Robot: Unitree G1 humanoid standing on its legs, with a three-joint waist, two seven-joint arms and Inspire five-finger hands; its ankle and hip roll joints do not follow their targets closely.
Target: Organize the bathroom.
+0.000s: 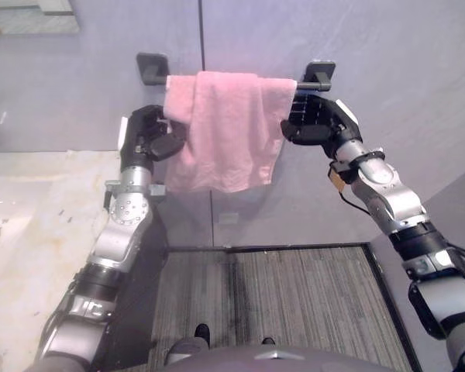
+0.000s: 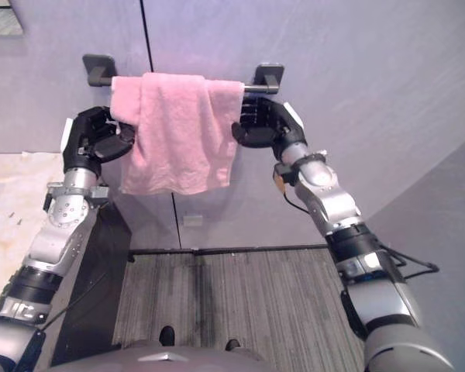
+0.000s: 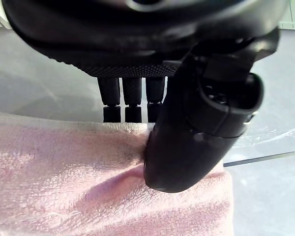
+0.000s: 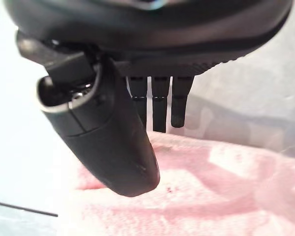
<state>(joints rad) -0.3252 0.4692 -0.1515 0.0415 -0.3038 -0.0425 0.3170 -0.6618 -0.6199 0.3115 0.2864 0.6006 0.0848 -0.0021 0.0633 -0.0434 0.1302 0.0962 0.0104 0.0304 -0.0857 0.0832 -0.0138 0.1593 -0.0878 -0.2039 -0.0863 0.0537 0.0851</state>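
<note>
A pink towel (image 1: 225, 132) hangs folded over a black towel bar (image 1: 308, 84) on the grey wall. My left hand (image 1: 151, 136) is at the towel's left edge, just under the bar. In the left wrist view its thumb (image 3: 196, 137) presses a dent into the towel (image 3: 64, 187), with the fingers behind the cloth. My right hand (image 1: 318, 120) is at the towel's right edge by the bar's right bracket. Its thumb (image 4: 108, 142) lies over the towel (image 4: 226, 187), and its fingers reach behind the edge.
A grey striped mat (image 1: 271, 302) covers the floor below the towel. A pale marbled surface (image 1: 31, 225) spreads to the left, with a dark panel beside it. A mirror's corner (image 1: 31, 15) shows at the upper left.
</note>
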